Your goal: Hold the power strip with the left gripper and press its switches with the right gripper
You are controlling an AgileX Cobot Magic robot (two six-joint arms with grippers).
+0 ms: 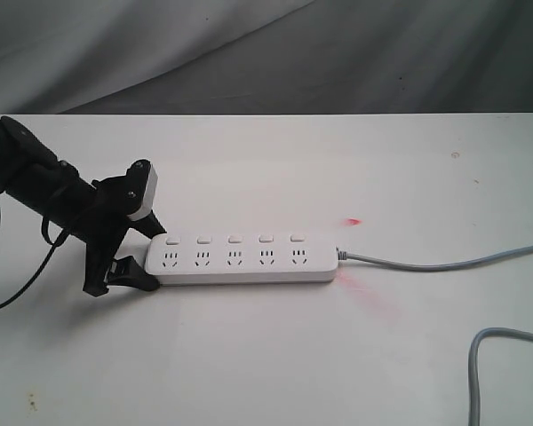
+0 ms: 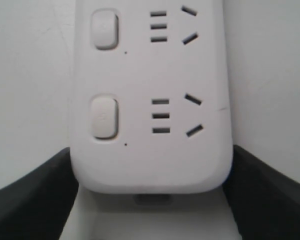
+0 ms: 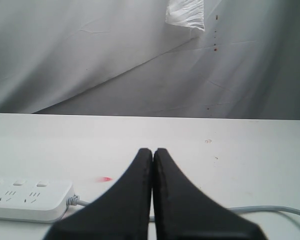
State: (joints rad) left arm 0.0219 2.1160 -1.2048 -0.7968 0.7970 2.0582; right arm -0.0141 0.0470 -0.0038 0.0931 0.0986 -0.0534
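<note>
— Looking across a white desk [image 1: 266, 373] backed by draped grey cloth [image 1: 249, 53]. Searching for the power strip [image 1: 244, 259].

— Lying flat on the desk, with switches [image 1: 234, 239] running in a row along one long edge and a grey cable [image 1: 444, 264] trailing from one end.

— Being held how?

— Being clamped by the left end effector [image 1: 151, 259] at the end opposite the cable, pressing with both fingers [image 2: 30, 205] on the strip's long edges, with no gap showing in the wrist view. Probably gripping there for keeping the strip from sliding under a push, while leaving all five switches uncovered.

— And the right end effector [image 3: 152, 195]?

— Hanging closed, with jaws pressed together into one blunt tip, holding nothing. Hovering off toward the strip's cable end, well apart from it, and not appearing in the exterior view. Likely being shaped that way for serving as a single poking point.

— Finding enough room for coming in?

— Seeing open desk all along the strip's socket-side edge and beyond its switch-side edge, with nothing standing beside either. Watching only for the cable snaking away past the cable end, and noting a red spot of light [image 1: 353, 221] just past that same end. Needing a square aim, though: sitting so close to the strip's edge, risking a tip sliding off a switch onto the desk.
</note>
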